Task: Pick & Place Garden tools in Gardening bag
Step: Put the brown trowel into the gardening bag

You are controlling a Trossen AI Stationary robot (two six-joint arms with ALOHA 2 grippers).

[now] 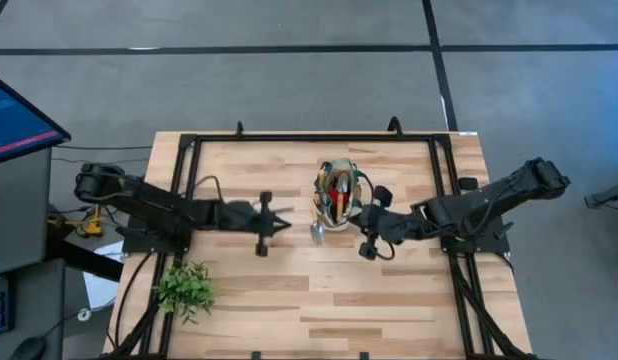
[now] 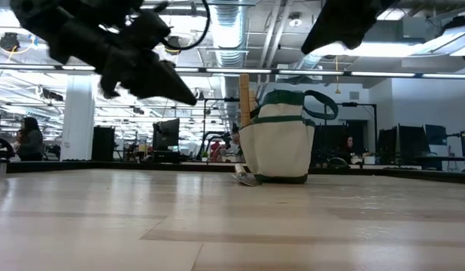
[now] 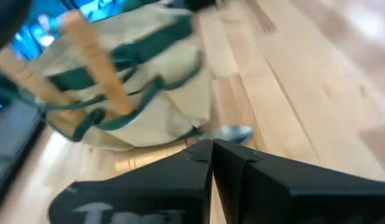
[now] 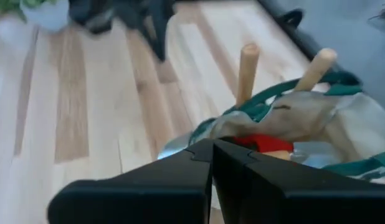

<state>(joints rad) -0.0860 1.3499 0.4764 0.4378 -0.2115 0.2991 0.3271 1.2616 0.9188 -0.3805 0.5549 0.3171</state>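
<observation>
The gardening bag is found upright slightly above the centre of the high view, on the wooden table. Two light wooden handles are seen protruding from its mouth, and a red-and-black tool lies among the contents. A silver tool head rests on the table against the lower left of the bag's base; in the low view it is seen at the foot of the bag.

The left gripper is held left of the bag in the high view, near it but apart, and raised off the table in the low view. Its fingers are pressed together and nothing is held. The right gripper is positioned just beside the bag's right edge; whether it touches the fabric cannot be told. Its fingers are likewise fully closed and empty.

A leafy green plant stands at the lower left of the table in the high view, well apart from the bag. Bare boards are noted across the lower centre and lower right of the table, and between the bag and the upper edge. A black frame runs along the upper edge and down both sides. A screen is seen at the upper left, off the table.
</observation>
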